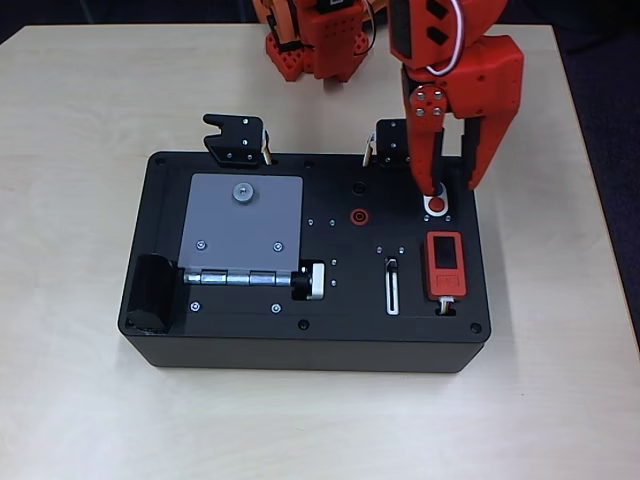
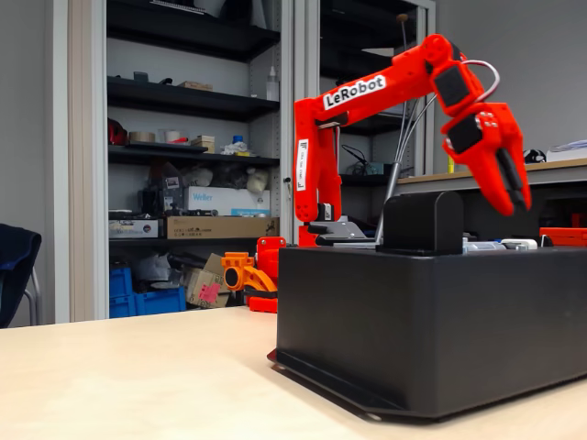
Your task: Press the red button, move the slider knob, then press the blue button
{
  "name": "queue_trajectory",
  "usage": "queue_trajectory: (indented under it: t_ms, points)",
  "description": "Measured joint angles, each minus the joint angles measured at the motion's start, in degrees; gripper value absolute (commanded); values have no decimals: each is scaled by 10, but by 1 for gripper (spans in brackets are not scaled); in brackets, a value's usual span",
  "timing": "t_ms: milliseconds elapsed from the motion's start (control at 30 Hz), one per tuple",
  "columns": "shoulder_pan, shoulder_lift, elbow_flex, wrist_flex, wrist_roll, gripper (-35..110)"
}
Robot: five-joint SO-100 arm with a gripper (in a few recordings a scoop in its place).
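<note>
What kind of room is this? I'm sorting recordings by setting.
Probably a lab or workshop: open shelves stacked with boxes and supplies, a light wooden table, and a black task board under the orange arm's gripper.

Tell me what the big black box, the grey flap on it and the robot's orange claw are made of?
The black box looks like matte plastic, with dull, even sides. The grey flap looks like flat brushed metal or painted sheet, held by small screws and a shiny hinge; it is hard to tell which. The gripper looks like printed orange plastic, slightly glossy.
</note>
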Motion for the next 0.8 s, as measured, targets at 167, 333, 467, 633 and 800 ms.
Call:
queue_trajectory:
  t_ms: [167, 333, 467, 633, 800]
  points:
    - [-8, -42, -51, -10, 0, 10]
    - [-18, -43, -62, -25, 28, 10]
    - [-31, -43, -54, -32, 40, 10]
    - [-36, -40, -5, -54, 56, 10]
    - [-36, -14, 47, -77, 61, 10]
